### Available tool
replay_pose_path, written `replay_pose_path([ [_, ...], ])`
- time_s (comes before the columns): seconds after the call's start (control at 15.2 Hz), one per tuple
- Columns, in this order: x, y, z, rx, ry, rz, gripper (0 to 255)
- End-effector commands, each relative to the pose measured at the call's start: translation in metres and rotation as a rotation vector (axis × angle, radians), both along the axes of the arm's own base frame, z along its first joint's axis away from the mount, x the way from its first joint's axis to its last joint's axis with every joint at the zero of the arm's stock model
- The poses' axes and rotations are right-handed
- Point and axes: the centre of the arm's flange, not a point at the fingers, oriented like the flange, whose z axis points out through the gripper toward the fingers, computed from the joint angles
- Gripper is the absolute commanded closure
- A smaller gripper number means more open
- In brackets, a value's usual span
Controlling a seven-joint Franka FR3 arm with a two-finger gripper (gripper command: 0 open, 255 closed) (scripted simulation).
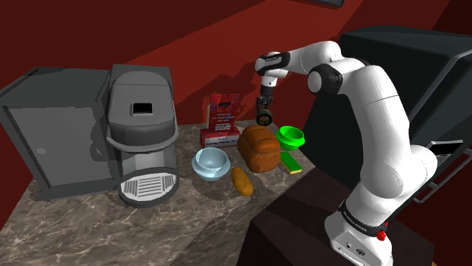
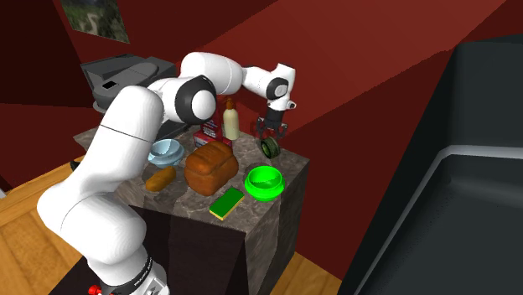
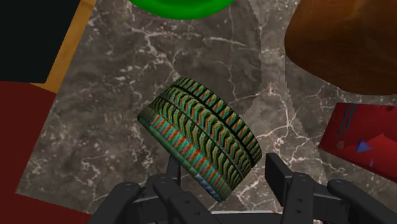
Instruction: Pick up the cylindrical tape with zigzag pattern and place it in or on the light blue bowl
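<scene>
Tape (image 3: 200, 143) with green, blue and orange zigzags sits clamped in the black gripper (image 3: 226, 170), up in the air above the stone counter (image 3: 108, 127). One finger is mostly hidden behind the roll, so the grip on that side is hard to see. In the shoulder view the light blue bowl (image 1: 210, 172) stands at eight o'clock from the tape, well apart. A brown bread loaf (image 1: 259, 147) at six o'clock lies between them. A green bowl (image 1: 291, 137) is at four o'clock and a red box (image 1: 222, 119) at nine o'clock. There is open air above all of them. In the second exterior view the tape hangs near the counter's three o'clock edge, close to the red wall (image 2: 352, 84). There the arm covers part of the grey coffee machine (image 2: 117, 74). The green bowl is cut off in the wrist view.
</scene>
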Motion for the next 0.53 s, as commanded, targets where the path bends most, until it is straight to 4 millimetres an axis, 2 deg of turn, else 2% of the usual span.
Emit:
replay_pose_path([
  [0.0,-0.001,0.001,0.011,0.000,0.000,0.000,255],
  [0.46,-0.001,0.001,0.048,0.000,0.000,0.000,255],
])
